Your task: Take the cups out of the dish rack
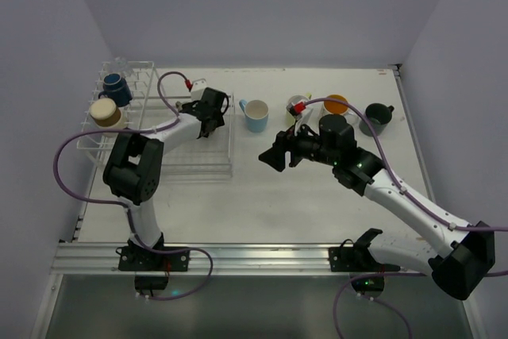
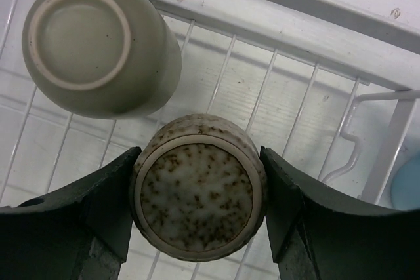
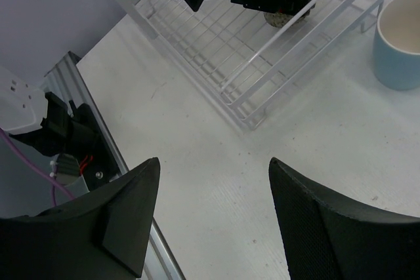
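The right claw [image 3: 213,214] hangs over the worktop [image 1: 278,212] in front of the dish rack's near corner. Its fingers stand apart and there is nothing between them.

Beyond it lies the dish rack [image 1: 214,166], with its low basket section towards the middle of the worktop. The left claw [image 2: 200,155] reaches down into that basket. Its two dark fingers [image 2: 111,208] press on opposite sides of a speckled grey-brown cup [image 2: 197,195], clamped on it as far as the wrist view shows. That cup stands upside down on the wires, base up. Just behind it in the same basket a pale yellow-green cup [image 2: 98,44] also stands inverted, close beside the speckled one.

Just right of the rack, outside it, a light blue cup [image 1: 254,114] stands upright on the worktop. Further right along the same line come a small pale yellow-green cup [image 1: 298,105], partly hidden by a cable, then a white cup with orange inside [image 1: 336,105], then a dark green cup [image 1: 375,118].

At the far left, in the rack's taller pronged part, a cream cup [image 1: 105,113] sits with a navy cup [image 1: 116,87] behind it.
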Available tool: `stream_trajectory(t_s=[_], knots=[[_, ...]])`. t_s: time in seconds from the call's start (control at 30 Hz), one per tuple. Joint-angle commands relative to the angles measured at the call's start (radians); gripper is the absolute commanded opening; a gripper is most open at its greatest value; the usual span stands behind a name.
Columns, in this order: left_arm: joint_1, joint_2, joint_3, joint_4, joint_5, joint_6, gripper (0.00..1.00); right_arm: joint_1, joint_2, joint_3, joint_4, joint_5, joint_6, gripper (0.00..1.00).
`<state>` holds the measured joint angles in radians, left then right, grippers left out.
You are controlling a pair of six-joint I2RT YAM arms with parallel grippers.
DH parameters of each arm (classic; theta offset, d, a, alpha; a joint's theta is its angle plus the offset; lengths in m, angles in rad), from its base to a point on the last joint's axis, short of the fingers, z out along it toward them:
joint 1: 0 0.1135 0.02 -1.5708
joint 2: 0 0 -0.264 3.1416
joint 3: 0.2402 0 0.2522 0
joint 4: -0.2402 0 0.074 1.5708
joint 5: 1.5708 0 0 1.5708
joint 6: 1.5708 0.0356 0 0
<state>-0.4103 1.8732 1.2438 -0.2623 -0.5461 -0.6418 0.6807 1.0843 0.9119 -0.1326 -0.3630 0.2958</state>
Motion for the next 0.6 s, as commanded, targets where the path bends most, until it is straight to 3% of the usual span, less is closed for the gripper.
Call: stream_trajectory(t_s=[0.0, 0.13, 0.3, 0.47, 0.57], knots=[[0.008, -0.014, -0.024, -0.003, -0.015, 0.021, 0.65, 0.01, 0.002, 0.015, 0.048, -0.019, -0.003, 0.7], [0.008, -0.089, -0.047, 0.012, -0.014, 0.019, 0.5, 0.011, 0.011, 0.018, 0.051, -0.022, 0.003, 0.7], [0.008, -0.285, -0.096, 0.044, 0.006, 0.033, 0.47, 0.017, 0.017, 0.005, 0.129, -0.022, 0.113, 0.7], [0.008, -0.483, -0.191, 0.095, 0.127, -0.013, 0.46, 0.023, -0.001, -0.117, 0.396, -0.025, 0.334, 0.71], [0.008, -0.615, -0.262, 0.132, 0.303, -0.091, 0.45, 0.036, 0.005, -0.2, 0.615, -0.027, 0.442, 0.71]])
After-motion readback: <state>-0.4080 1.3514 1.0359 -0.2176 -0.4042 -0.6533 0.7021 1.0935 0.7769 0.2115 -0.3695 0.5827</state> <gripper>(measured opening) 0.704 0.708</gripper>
